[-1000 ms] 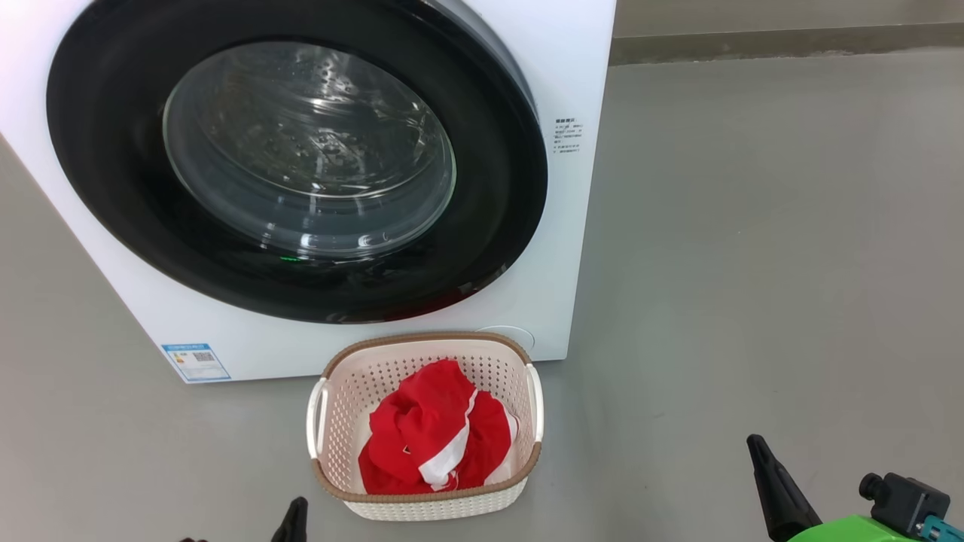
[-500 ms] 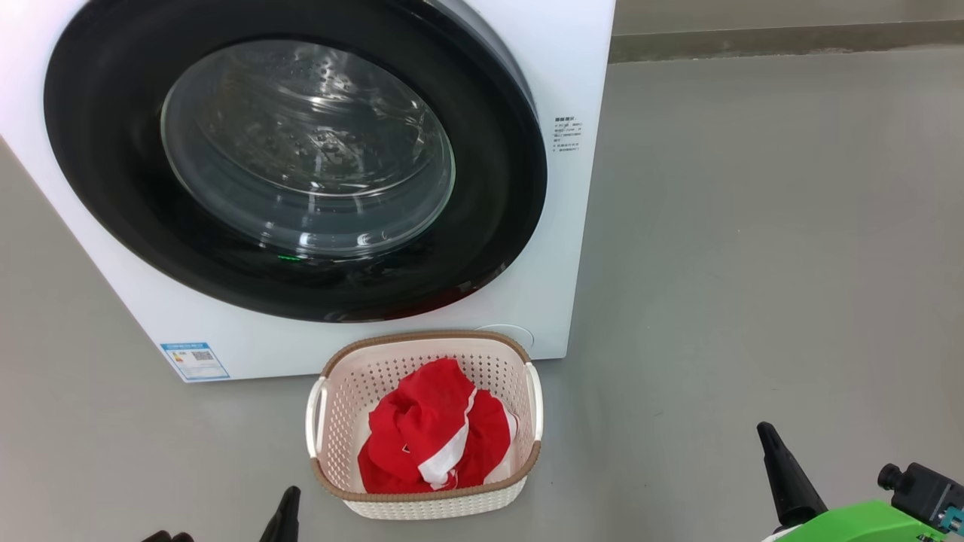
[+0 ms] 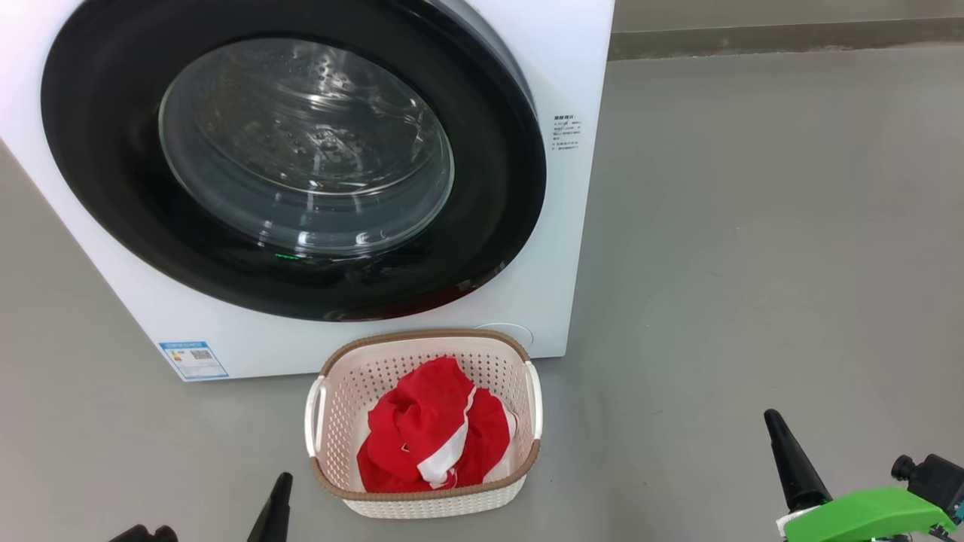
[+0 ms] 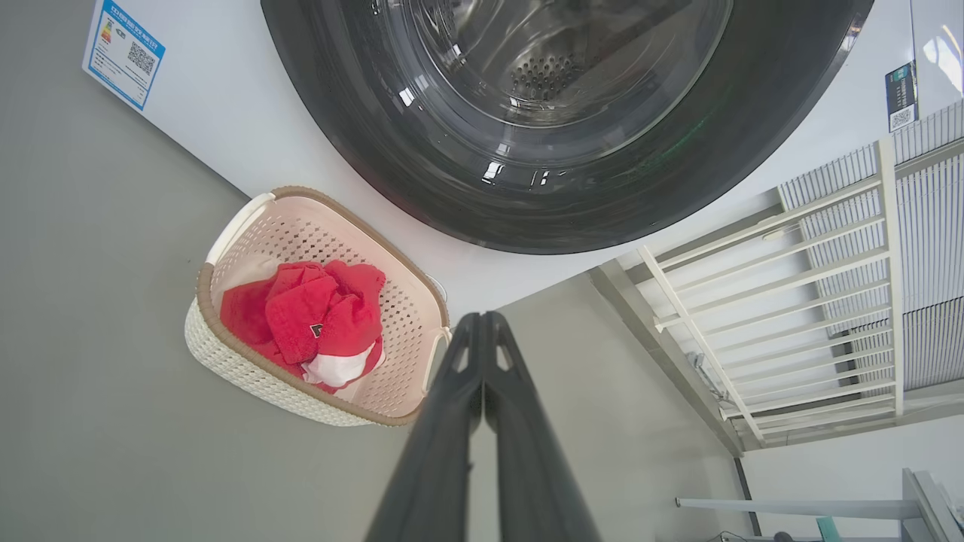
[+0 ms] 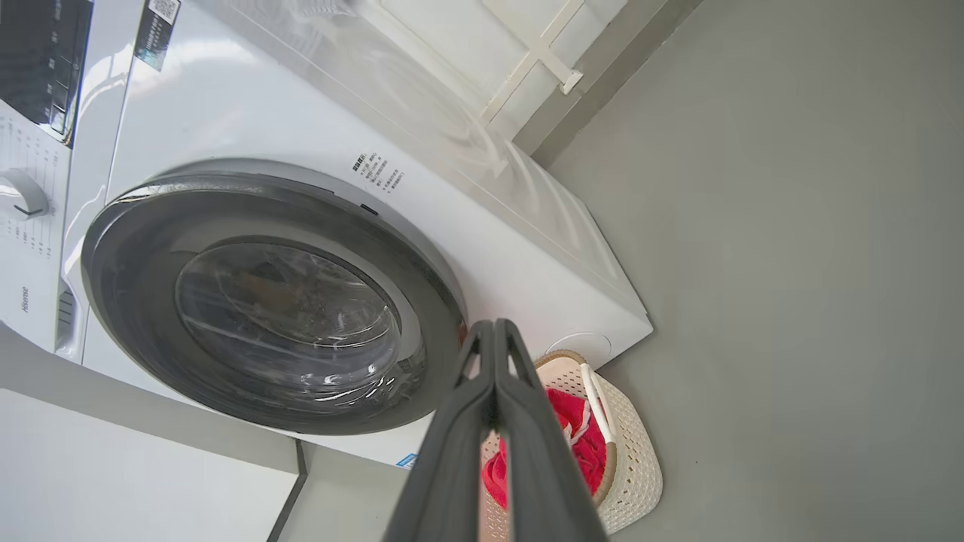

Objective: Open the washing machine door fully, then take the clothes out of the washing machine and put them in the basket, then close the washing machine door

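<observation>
Door [image 3: 301,150] closed flush on washing machine [image 3: 561,248]. Red clothes [image 3: 433,440] bunched inside basket [image 3: 422,503], which stands on floor [image 3: 753,226] just before the machine. Left gripper [image 4: 480,325], right gripper [image 5: 494,331]: fingers pressed together, empty, clear of basket

Head view looks down, close, at the washing machine door [image 3: 294,158]; basket [image 3: 424,334] at 6 o'clock. The 2 rolled wrist views share door and basket.
</observation>
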Motion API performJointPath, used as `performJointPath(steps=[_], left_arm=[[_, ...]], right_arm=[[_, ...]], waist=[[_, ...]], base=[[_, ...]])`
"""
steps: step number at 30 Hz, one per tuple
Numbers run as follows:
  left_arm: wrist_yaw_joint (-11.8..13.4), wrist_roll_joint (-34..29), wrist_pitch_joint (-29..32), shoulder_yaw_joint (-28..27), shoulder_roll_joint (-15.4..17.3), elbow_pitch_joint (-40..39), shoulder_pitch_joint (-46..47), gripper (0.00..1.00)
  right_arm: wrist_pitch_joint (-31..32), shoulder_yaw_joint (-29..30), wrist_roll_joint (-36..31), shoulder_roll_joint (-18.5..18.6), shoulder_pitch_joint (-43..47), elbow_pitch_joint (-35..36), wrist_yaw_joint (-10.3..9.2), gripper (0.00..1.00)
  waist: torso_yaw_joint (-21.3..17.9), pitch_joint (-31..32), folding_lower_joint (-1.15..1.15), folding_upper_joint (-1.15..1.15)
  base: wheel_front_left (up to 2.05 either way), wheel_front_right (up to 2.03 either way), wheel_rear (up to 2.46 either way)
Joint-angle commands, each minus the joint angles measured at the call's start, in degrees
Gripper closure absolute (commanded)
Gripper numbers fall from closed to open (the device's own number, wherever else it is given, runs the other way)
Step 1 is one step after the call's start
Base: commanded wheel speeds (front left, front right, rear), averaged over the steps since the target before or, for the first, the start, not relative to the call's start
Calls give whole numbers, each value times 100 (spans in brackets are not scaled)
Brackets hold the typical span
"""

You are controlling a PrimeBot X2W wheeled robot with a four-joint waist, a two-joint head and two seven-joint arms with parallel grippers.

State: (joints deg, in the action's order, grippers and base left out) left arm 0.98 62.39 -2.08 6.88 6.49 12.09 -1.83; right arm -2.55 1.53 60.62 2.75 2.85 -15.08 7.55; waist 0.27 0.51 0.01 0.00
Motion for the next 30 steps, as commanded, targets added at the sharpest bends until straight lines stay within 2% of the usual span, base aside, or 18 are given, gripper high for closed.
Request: performJointPath(steps=[1,30], left_arm=[[-83,171,31,-200,30,-91,287,100],[-525,1868,440,-774,-134,72,578,100]], right_arm=[[32,-16,192,95,-332,132,-4,100],[450,174,1998,125,-653,123,-5,100]], waist=[[-1,-2,0,0],[-16,-41,0,0]], base=[[0,0,0],[0,0,0]])
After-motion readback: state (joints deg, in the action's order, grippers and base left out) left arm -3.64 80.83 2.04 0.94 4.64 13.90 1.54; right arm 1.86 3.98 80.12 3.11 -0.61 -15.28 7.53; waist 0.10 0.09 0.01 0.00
